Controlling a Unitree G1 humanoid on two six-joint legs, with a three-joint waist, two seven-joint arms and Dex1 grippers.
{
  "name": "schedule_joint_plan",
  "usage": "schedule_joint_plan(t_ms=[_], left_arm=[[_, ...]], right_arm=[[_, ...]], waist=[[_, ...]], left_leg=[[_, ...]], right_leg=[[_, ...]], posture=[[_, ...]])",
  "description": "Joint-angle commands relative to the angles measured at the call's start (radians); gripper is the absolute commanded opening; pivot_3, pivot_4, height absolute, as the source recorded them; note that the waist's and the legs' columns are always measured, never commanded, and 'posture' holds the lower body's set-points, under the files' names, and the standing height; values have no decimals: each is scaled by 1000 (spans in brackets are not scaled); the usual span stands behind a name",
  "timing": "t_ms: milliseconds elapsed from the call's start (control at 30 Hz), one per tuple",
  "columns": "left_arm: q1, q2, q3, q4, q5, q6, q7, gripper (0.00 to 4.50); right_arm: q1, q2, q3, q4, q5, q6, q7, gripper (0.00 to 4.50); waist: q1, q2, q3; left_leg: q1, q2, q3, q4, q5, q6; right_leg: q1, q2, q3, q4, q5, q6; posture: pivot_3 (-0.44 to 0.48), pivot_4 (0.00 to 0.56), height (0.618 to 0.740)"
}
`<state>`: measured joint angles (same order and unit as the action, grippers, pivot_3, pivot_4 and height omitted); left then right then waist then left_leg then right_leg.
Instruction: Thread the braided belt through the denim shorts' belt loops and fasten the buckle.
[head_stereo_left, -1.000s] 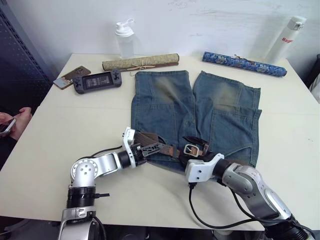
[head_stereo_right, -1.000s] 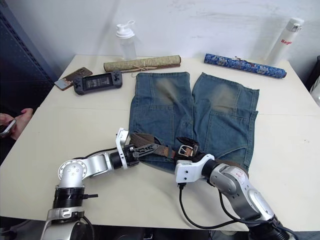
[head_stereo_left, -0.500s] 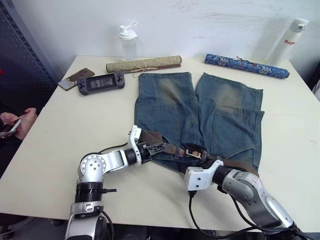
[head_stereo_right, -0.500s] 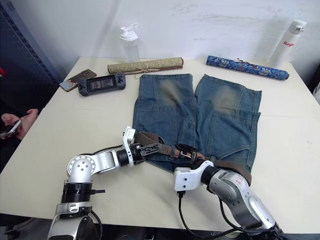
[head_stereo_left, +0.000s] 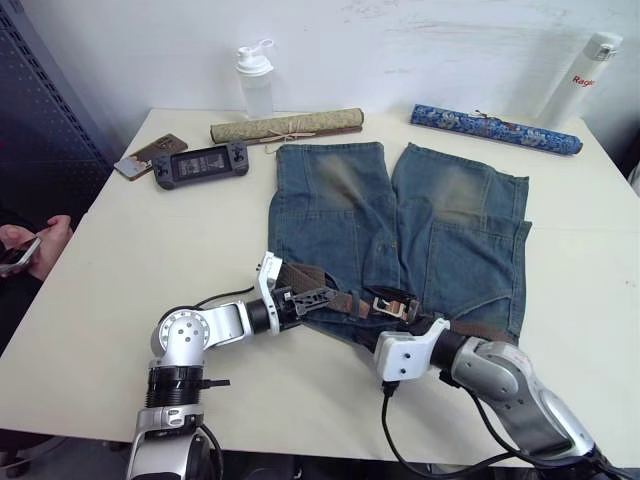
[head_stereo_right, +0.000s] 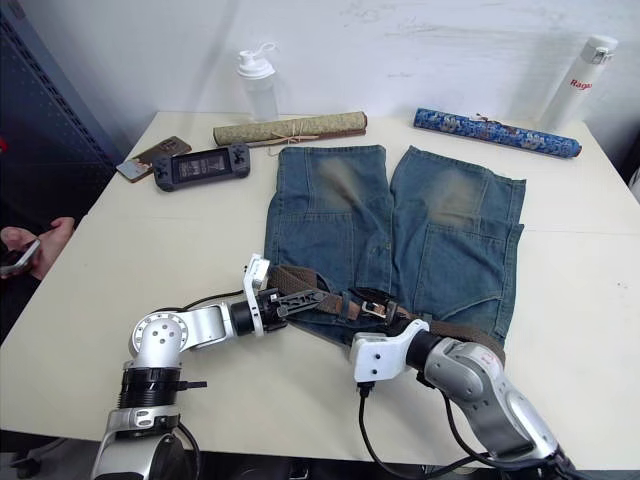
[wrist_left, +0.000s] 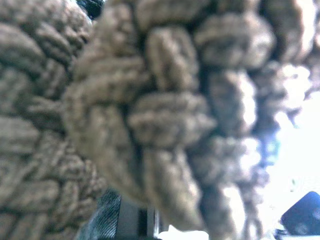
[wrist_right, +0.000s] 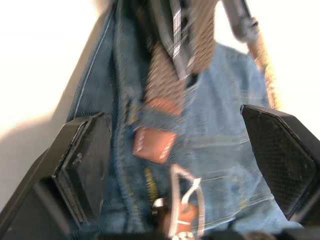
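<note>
While lying along the waistband of the denim shorts (head_stereo_left: 400, 235), braided belt (head_stereo_left: 345, 298) looks limp, grippy; best pinched near buckle (head_stereo_left: 388, 302). Left gripper (head_stereo_left: 298, 298) clamps belt; right gripper (wrist_right: 170, 165) spread wide.

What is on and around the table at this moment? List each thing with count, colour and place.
denim shorts: one, faded blue, table centre, waistband toward the robot
braided belt: one, olive-brown, along the waistband
buckle: one, silver, mid-waistband
scrolls: two, tan and blue, far edge
bottles: two, clear and white, far side
game console: one, dark, far left
phone: one, beside the console
person's hand: one, holding a phone, left edge
left gripper: black, shut on the braided belt
right gripper: black, open over the buckle
</note>
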<state>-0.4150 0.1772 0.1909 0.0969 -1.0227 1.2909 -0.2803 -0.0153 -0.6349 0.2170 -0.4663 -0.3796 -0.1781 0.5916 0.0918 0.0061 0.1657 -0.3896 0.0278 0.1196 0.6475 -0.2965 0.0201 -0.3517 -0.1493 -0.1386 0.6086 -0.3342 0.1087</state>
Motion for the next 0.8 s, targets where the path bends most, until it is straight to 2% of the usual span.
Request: schedule_joint_plan(t_ms=[33, 300, 800], left_arm=[[62, -12, -80, 64, 48, 63, -27, 0], [69, 17, -114, 42, 74, 50, -119, 0], [71, 2, -99, 34, 105, 65, -132, 0]], right_arm=[[-14, -19, -62, -36, 34, -21, -2, 4390], [-26, -38, -35, 56, -77, -78, -44, 4390], [-35, -25, 18, 132, -203, -151, -100, 4390]], waist=[[0, 0, 0], [-2, 0, 0], [-11, 0, 0]], left_leg=[[0, 0, 0, 0, 0, 0], [-5, 0, 0, -2, -2, 1], [-2, 0, 0, -1, -2, 1]], right_leg=[[0, 0, 0, -1, 0, 0], [-2, 1, -1, -4, 0, 0], [1, 0, -1, -5, 0, 1]], posture=[[0, 150, 717], [0, 150, 717], [0, 150, 717]])
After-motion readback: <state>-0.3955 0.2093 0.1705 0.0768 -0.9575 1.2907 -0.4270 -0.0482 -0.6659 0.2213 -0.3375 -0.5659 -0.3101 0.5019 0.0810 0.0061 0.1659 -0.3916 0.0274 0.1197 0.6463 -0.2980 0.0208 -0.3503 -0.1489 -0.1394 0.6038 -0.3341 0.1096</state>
